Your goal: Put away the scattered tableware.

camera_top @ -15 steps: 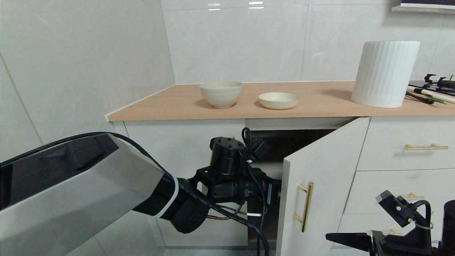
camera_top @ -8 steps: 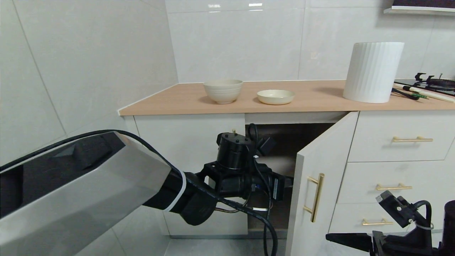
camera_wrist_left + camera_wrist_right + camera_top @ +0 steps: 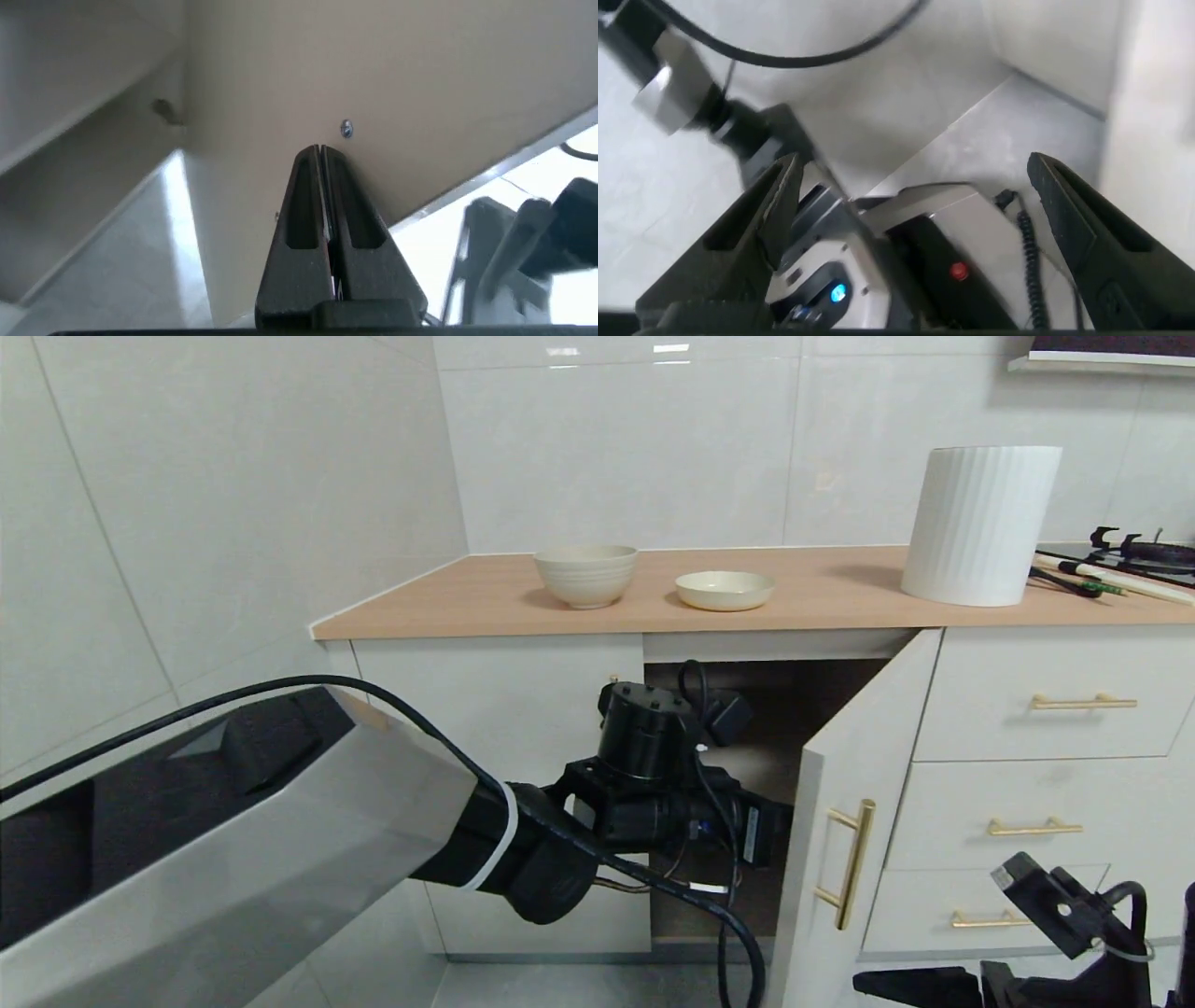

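On the wooden countertop point(image 3: 822, 593) stand the two pieces of tableware: one beige ribbed bowl point(image 3: 586, 575) and, just beside it toward the robot's right, one shallow cream dish point(image 3: 725, 590). They are apart from each other and both are upright. No gripper is near them.

Farther to the right on the same countertop stands one tall white ribbed container point(image 3: 980, 525). Beyond it lie a few long utensils point(image 3: 1111, 581) next to the black grate of a stove point(image 3: 1144, 549).

Under the countertop, one cabinet door point(image 3: 840, 784) stands open and swung outward, with one brass handle point(image 3: 848, 863) on its front. To its right are three drawers point(image 3: 1055, 747), each with one brass handle.

The left arm point(image 3: 280, 840) reaches from the lower left into the dark cabinet opening point(image 3: 766, 709). Its black wrist and a thick cable point(image 3: 728, 933) cover the left part of that opening. The open door stands between this arm and the right arm, which is low in the right corner.

In the left wrist view, the left gripper point(image 3: 320, 154) has its two fingers pressed together with nothing between them. The tip is close under a pale panel with one small screw point(image 3: 348, 129); I cannot tell if it touches the panel.

In the right wrist view, the right gripper point(image 3: 915, 224) has its fingers spread wide and holds nothing, and it hangs over the tiled floor point(image 3: 990, 149).
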`<state>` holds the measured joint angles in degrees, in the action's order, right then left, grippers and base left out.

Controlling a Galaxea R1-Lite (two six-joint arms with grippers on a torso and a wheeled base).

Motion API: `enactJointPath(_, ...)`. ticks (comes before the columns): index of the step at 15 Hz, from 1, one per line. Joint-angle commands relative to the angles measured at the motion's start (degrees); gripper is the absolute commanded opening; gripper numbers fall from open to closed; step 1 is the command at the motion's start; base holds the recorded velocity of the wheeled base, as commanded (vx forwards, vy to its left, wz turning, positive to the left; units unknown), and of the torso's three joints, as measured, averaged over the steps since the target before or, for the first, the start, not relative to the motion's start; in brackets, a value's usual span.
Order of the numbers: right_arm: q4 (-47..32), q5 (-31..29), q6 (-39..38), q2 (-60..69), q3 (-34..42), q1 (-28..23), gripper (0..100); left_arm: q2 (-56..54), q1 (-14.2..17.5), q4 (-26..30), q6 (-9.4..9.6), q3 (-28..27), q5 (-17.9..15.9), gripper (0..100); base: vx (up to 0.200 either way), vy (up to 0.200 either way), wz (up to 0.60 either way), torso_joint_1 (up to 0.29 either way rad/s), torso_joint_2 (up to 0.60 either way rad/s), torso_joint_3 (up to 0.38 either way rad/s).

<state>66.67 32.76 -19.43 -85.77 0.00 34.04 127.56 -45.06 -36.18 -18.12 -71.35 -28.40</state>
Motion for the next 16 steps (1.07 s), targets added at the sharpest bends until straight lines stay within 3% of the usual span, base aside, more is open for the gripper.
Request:
enactJointPath(1, -4.6, 0.2, 0.0, 9.0, 0.0, 6.7, 100, -0.3, -2.3, 1.4, 0.10, -2.4, 0.0, 0, 0.000, 0.000, 0.00, 0.000, 0.00, 0.000)
enactJointPath(2, -9.1, 0.8, 0.1, 15.4, 0.0, 11.8, 100, -0.4, -4.1, 3.8, 0.27, -5.1, 0.0, 0, 0.000, 0.000, 0.00, 0.000, 0.00, 0.000)
enactJointPath(4, -13.5, 2.4, 0.1, 20.2, -0.5, 15.7, 100, -1.4, -6.7, 5.4, 0.45, -7.0, 0.1, 0, 0.000, 0.000, 0.00, 0.000, 0.00, 0.000)
enactJointPath(8, -14.1, 2.8, 1.9, 19.9, -0.3, 15.9, 100, -3.4, -9.5, 5.4, 0.36, -4.9, 0.5, 0, 0.000, 0.000, 0.00, 0.000, 0.00, 0.000)
enactJointPath(12, -14.3, 3.5, 2.6, 19.6, -0.1, 15.9, 100, -5.0, -9.5, 4.8, 0.36, -4.7, 0.7, 0, 0.000, 0.000, 0.00, 0.000, 0.00, 0.000)
enactJointPath(14, -14.3, 3.5, 2.6, 19.3, -0.3, 15.9, 100, -7.3, -7.8, 4.9, 0.36, -3.3, 2.6, 0, 0.000, 0.000, 0.00, 0.000, 0.00, 0.000)
enactJointPath(15, -14.3, 2.7, 2.5, 17.9, -1.1, 15.5, 100, -10.6, -4.3, 4.8, 0.36, -0.3, 7.8, 0, 0.000, 0.000, 0.00, 0.000, 0.00, 0.000)
enactJointPath(16, -14.3, -0.1, 2.4, 15.2, -3.2, 15.0, 100, -13.9, -1.2, 4.8, 0.36, 2.3, 10.7, 0, 0.000, 0.000, 0.00, 0.000, 0.00, 0.000)
